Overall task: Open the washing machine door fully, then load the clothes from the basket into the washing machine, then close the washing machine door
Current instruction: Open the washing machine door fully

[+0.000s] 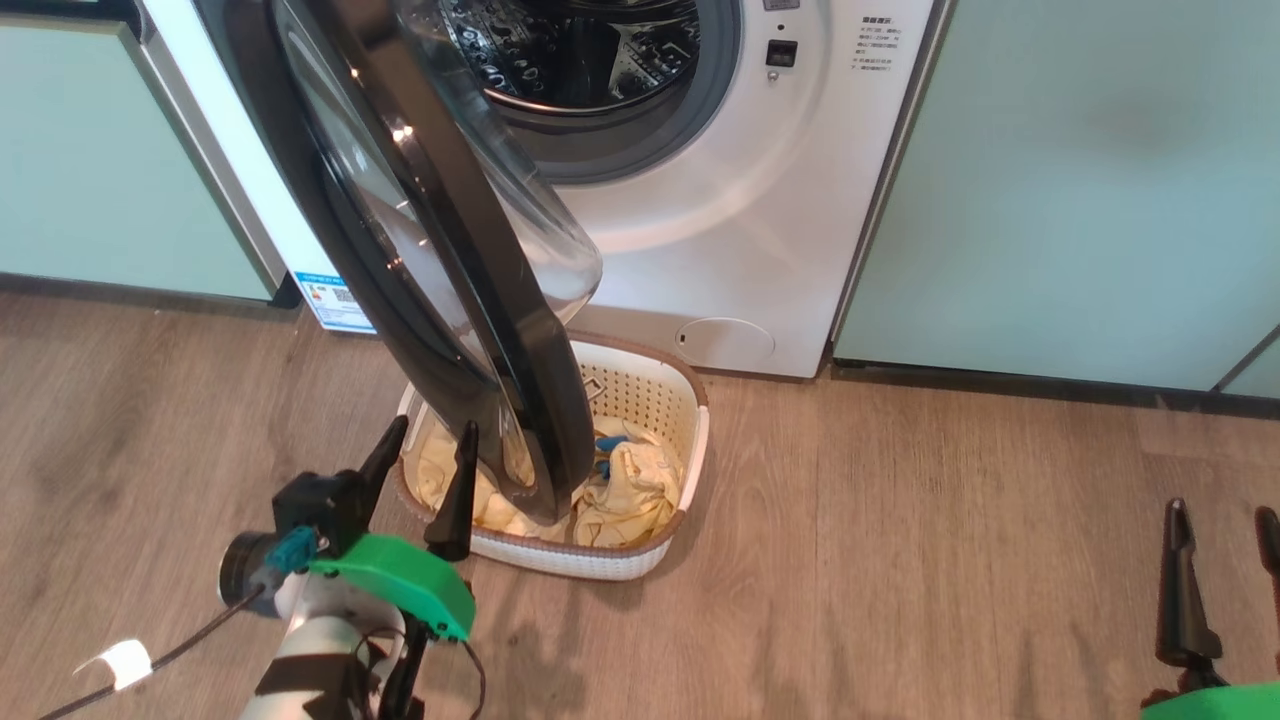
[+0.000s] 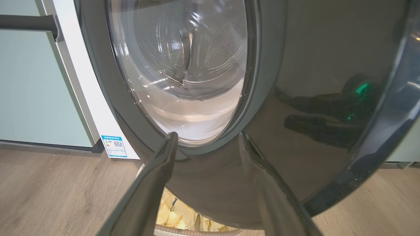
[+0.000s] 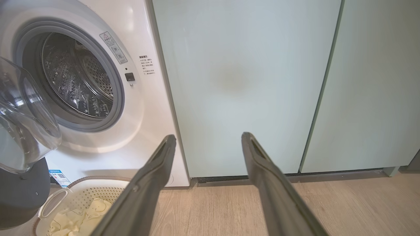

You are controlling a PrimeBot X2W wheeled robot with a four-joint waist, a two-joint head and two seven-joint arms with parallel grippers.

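The washing machine (image 1: pixel 740 230) stands with its steel drum (image 3: pixel 78 78) exposed. Its black door (image 1: pixel 440 260) is swung partway out to the left, glass bowl (image 1: pixel 530 230) bulging, and hangs over the basket (image 1: pixel 690 400). Pale yellow clothes (image 1: pixel 630 495) lie in the basket on the floor. My left gripper (image 1: pixel 432 442) is open just left of the door's lower edge, its fingers close to the glossy outer face (image 2: pixel 213 183). My right gripper (image 1: pixel 1222 528) is open at the lower right, far from the door, facing the green cabinets (image 3: pixel 242 82).
Pale green cabinets (image 1: pixel 1080 190) flank the machine on both sides. A blue-edged QR sticker (image 1: pixel 335 298) sits at the machine's lower left corner. Wood floor (image 1: pixel 950 560) spreads to the right of the basket.
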